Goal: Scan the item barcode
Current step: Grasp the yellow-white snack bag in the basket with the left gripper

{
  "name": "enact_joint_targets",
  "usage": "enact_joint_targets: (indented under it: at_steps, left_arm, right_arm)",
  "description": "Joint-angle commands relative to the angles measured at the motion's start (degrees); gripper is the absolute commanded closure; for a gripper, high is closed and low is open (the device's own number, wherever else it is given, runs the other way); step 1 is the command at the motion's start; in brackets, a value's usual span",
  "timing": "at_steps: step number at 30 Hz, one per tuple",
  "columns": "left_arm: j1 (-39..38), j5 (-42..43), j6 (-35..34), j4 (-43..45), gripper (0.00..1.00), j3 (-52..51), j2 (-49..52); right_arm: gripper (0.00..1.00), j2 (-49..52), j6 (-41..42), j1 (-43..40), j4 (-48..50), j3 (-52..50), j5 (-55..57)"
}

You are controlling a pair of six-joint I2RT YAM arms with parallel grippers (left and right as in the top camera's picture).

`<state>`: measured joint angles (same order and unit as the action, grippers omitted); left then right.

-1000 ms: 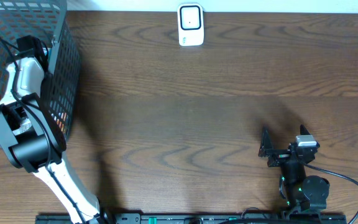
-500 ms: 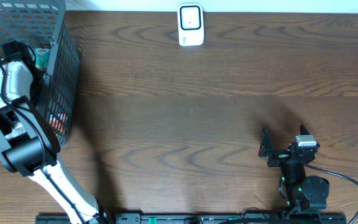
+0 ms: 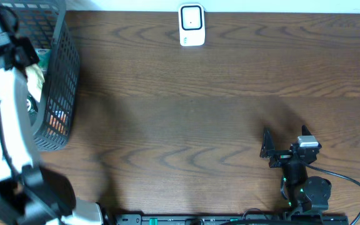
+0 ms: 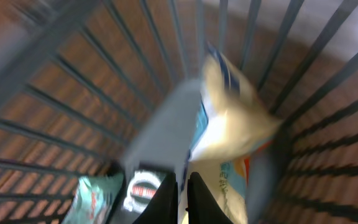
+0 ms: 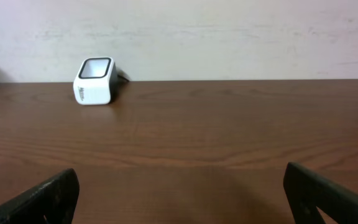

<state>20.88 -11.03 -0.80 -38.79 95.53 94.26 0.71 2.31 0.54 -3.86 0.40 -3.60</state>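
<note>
My left gripper (image 4: 183, 186) is shut and empty above a cream-and-blue snack pouch (image 4: 229, 118), which is within the bars of the wire basket (image 3: 64, 75) at the table's (image 3: 199, 112) ten o'clock. A teal packet (image 4: 92, 196) lies blurred beneath. My right gripper (image 5: 182, 190) rests at five o'clock, jaws spread wide and empty. Farthest, the white scanner (image 3: 192, 25) stands at twelve o'clock.

Packet (image 4: 229, 124): cream pouch w/ blue, teal + orange print, crumpled, tilted, motion-blurred. Inside mesh basket (image 3: 64, 69) at table's 10 o'clock, not held by left gripper (image 4: 182, 186). Scanner (image 3: 192, 25): small white box, dark-framed window, upright at 12 o'clock table edge, well apart from packet.
</note>
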Motion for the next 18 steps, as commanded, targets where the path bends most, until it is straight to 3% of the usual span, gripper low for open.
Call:
enact_joint_targets:
  at_steps: [1, 13, 14, 16, 18]
  left_arm:
    - [0.3, 3.0, -4.5, 1.2, 0.93, 1.2, -5.0]
    - [0.3, 2.9, -4.4, 2.6, 0.92, 1.1, -12.0]
    - [0.3, 2.9, -4.2, 2.1, 0.83, 1.0, -11.6]
    - [0.8, 2.9, -4.2, 1.4, 0.52, 1.0, -10.2]
    - [1.5, 2.9, -4.1, 0.2, 0.28, 1.0, -8.1]
  right_arm:
    - [0.01, -0.3, 0.2, -0.9, -0.2, -0.1, 0.2]
    - [0.01, -0.3, 0.2, -0.9, -0.2, -0.1, 0.2]
    - [0.01, -0.3, 0.2, -0.9, -0.2, -0.1, 0.2]
    - [0.01, -0.3, 0.2, -0.9, -0.2, -0.1, 0.2]
    - [0.01, -0.3, 0.2, -0.9, -0.2, -0.1, 0.2]
